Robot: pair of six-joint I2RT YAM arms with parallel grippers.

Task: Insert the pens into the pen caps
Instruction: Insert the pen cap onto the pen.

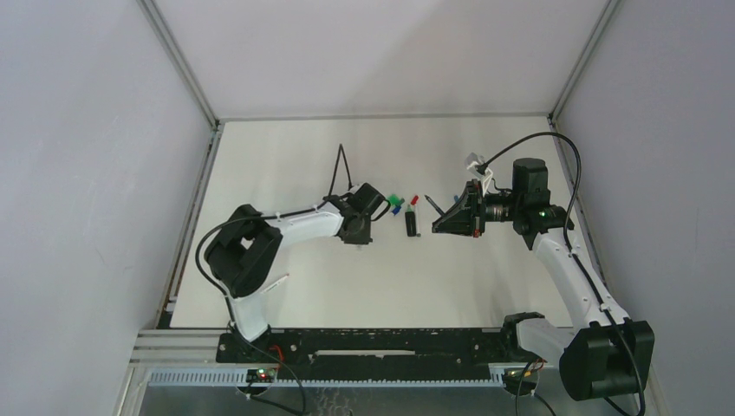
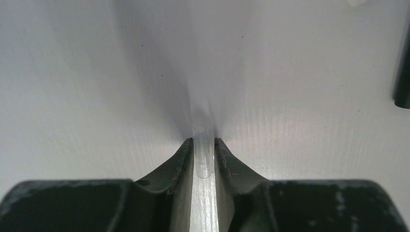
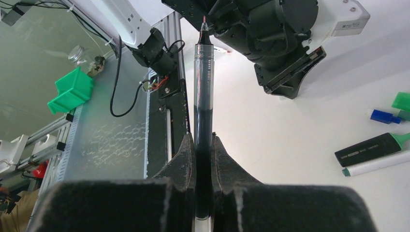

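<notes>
Pen-to-cap mating step. My right gripper (image 3: 203,146) was clamped on a pen (image 3: 203,87), and my left gripper (image 2: 203,145) pinched a clear cap (image 2: 203,162). The next move probably called for aligning tip and cap mouth.

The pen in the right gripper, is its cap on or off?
Off. The pen shut in the right gripper ends in a bare, thin red tip; no cap covers it.

White print on the black marker (image 3: 370,150) is illegible.
</notes>
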